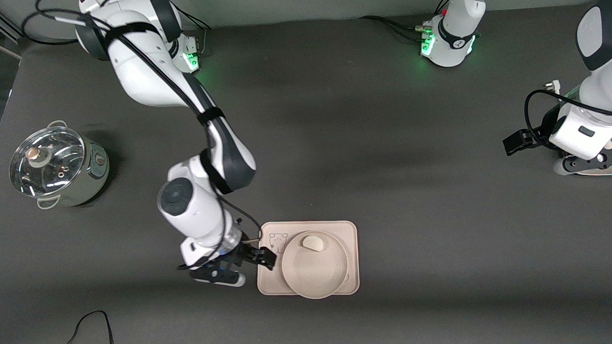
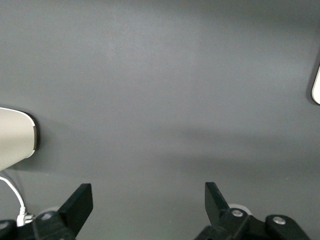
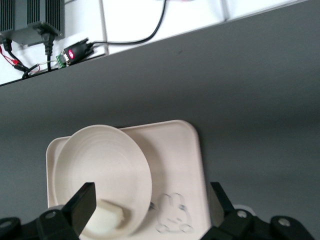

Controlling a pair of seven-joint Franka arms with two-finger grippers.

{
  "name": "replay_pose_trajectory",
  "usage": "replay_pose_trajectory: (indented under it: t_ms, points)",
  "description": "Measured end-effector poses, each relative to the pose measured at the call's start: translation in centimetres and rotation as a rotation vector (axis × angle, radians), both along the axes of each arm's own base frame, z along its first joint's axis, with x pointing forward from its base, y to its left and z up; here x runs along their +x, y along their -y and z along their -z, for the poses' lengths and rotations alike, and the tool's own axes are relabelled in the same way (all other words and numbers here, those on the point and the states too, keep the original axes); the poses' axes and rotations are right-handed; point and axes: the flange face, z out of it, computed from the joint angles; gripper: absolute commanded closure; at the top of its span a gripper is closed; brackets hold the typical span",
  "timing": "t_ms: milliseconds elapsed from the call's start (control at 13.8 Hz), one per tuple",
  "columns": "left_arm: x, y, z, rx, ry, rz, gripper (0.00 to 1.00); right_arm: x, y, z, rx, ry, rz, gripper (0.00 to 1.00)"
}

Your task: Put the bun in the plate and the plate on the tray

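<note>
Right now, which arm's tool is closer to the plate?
The right. The right tool stands open at the tray's edge beside the plate. The left tool waits, open, toward its own end of the table.

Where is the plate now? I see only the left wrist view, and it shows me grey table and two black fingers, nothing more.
Observer: The plate sits on the tray, its near rim over the tray's near edge.
Operator: And the bun, is it in the plate?
Observer: Yes, the bun lies in the plate, by the rim farther from the front camera.
Operator: Does the right gripper hold something?
Observer: No. The right gripper is open and holds nothing, over the tray's edge at the right arm's end.
Operator: Where is my left gripper?
Observer: The left gripper waits open at the left arm's end of the table, away from the tray.
</note>
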Motion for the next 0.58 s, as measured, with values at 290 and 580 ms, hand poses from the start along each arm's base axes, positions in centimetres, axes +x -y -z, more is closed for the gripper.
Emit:
replay_pose_trajectory:
  t_ms: [290, 580]
  points:
    - [0.0, 0.0, 0.1, 0.000, -0.002, 0.000, 0.00, -1.8, 9.6, -8.9, -0.069, -0.100, -0.098, 0.00]
    - [0.0, 0.0, 0.2, 0.000, -0.004, 0.000, 0.00, -6.7, 21.7, -16.7, -0.053, -0.202, -0.091, 0.00]
